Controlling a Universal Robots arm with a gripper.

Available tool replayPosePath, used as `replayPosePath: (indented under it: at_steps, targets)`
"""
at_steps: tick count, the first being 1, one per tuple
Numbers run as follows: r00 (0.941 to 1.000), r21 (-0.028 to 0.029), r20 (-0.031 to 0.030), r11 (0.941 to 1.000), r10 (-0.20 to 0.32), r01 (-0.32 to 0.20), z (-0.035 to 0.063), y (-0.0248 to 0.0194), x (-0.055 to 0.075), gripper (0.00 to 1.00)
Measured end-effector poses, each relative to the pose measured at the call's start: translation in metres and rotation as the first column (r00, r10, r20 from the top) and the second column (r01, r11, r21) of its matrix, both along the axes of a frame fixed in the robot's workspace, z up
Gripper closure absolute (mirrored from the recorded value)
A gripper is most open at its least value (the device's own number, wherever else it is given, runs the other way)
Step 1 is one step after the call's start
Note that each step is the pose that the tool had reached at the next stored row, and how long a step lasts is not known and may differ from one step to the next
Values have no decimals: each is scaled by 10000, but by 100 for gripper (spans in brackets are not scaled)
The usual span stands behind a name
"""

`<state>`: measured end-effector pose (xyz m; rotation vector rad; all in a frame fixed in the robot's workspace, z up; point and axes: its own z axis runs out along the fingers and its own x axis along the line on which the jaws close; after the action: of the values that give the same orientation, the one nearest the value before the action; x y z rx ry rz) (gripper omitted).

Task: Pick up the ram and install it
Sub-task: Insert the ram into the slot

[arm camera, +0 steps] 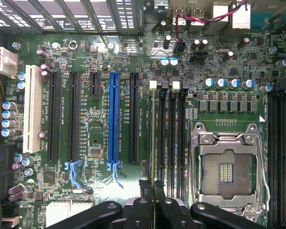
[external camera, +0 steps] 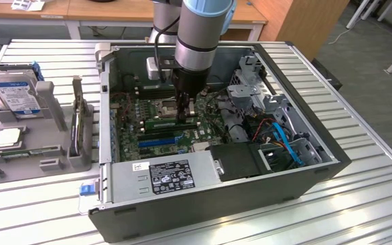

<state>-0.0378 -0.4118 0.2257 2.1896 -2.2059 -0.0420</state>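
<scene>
Wrist view looks down past the gripper (arm camera: 154, 202), whose jaws are pinched almost together on a thin strip seen edge-on. The strip is lined up with the dark memory slots (arm camera: 168, 129), which run between the blue expansion slot (arm camera: 114, 119) and the empty CPU socket (arm camera: 227, 167). Exterior view shows that strip as the green ram (external camera: 171, 123), held low over the motherboard (external camera: 131, 120) at six o'clock from the socket, inside the open computer case (external camera: 216, 217). Whether its lower edge has entered a slot I cannot tell. My reading is that the pick-up is done and the installing step is in hand. Seating the stick would call for keeping it square to the slot and pressing straight down until the white end latches (arm camera: 153, 85) catch; a tilt would likely jam one end. Farther off, at nine o'clock from the case, a grey fixture (external camera: 46, 135) on the slatted bench (external camera: 359, 204) carries a blue-labelled hard drive (external camera: 14, 92) and a square silver chip (external camera: 8, 138).
</scene>
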Motion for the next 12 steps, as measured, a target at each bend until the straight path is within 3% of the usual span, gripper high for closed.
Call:
replayPosePath:
  at_steps: [12]
  targets:
    - [10000, 4, 2, 10000, 0, 0, -11, 1, -2, 88]
